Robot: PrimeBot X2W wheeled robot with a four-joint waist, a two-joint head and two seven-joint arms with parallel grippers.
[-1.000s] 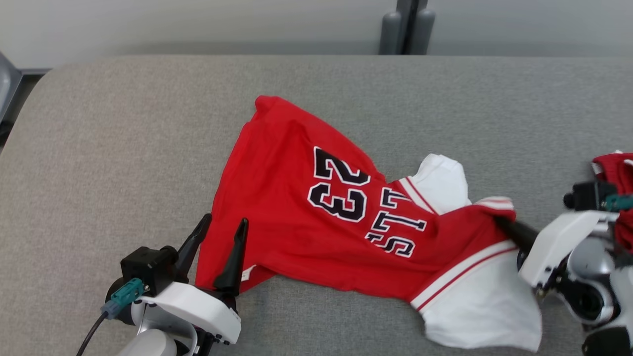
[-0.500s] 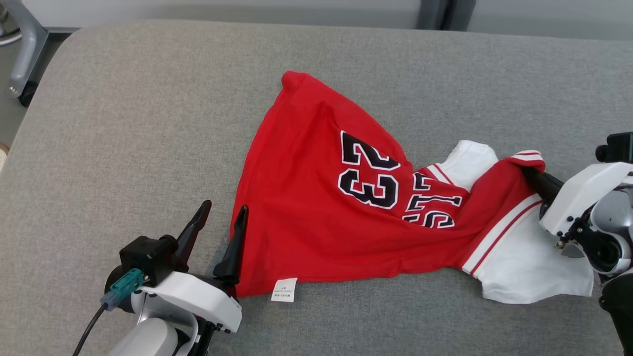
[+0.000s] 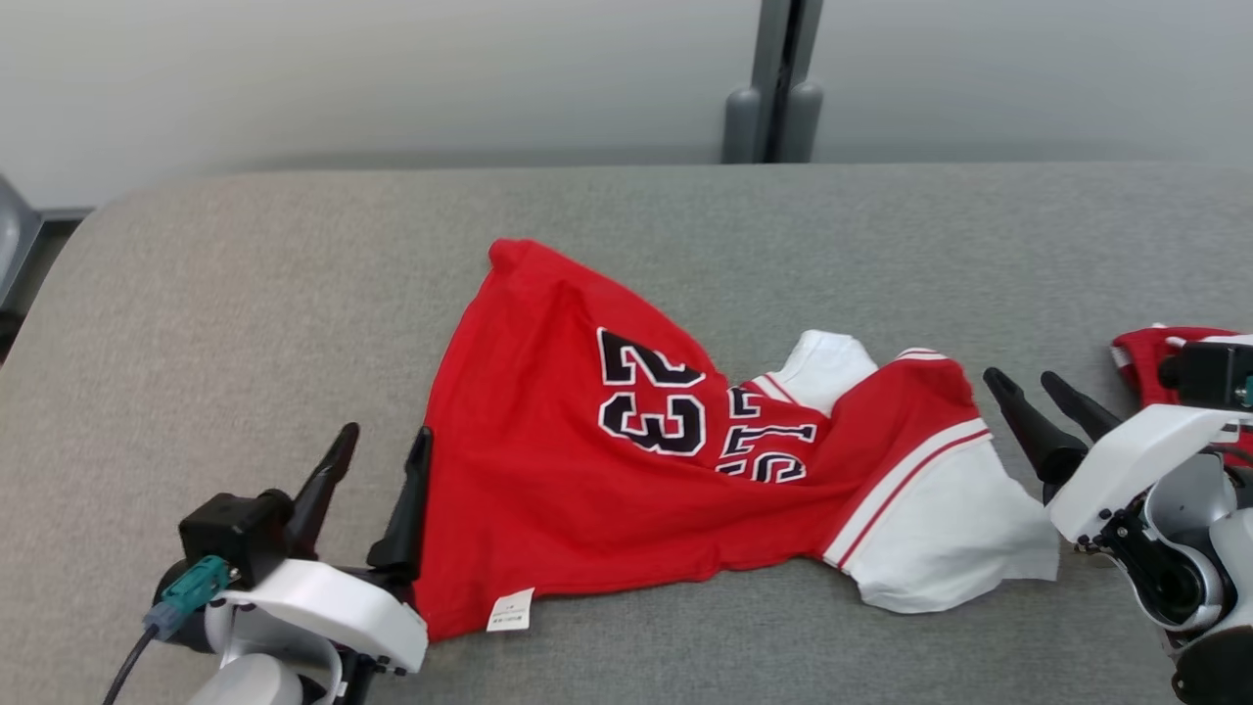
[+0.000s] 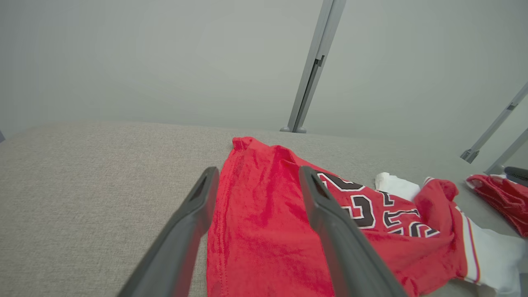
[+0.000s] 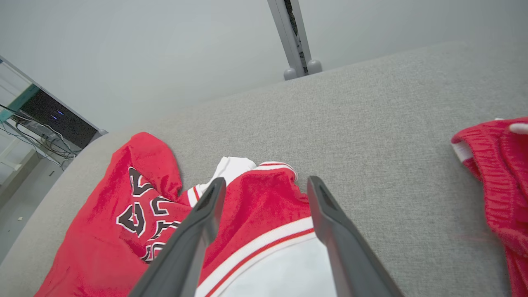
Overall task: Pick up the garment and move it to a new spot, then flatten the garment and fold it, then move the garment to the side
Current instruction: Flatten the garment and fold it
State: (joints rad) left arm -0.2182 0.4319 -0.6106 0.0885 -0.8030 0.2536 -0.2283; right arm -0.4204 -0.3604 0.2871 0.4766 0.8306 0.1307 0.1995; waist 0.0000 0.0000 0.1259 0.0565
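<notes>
The garment (image 3: 548,460) is a red jersey with a black "23" and white sleeves. It lies crumpled on the grey table (image 3: 245,294), hem to the left and a white sleeve to the right. My left gripper (image 3: 385,436) stands open at the hem, its inner finger above the red edge. In the left wrist view the hem of the garment (image 4: 255,239) runs between that open left gripper (image 4: 258,171). My right gripper (image 3: 1018,377) is open just right of the red shoulder, holding nothing. The right wrist view shows the right gripper (image 5: 266,181) over the garment (image 5: 103,231) at its striped shoulder.
A second red piece of clothing (image 3: 1140,352) lies bunched at the table's right edge, behind my right wrist, and shows as a red piece of clothing (image 5: 495,165) in the right wrist view. A grey post (image 3: 773,98) stands behind the table. Bare table stretches left of and behind the jersey.
My right gripper has opened and let go of the jersey's shoulder, which has dropped onto the table. The left gripper stays open at the hem. The head camera has shifted.
</notes>
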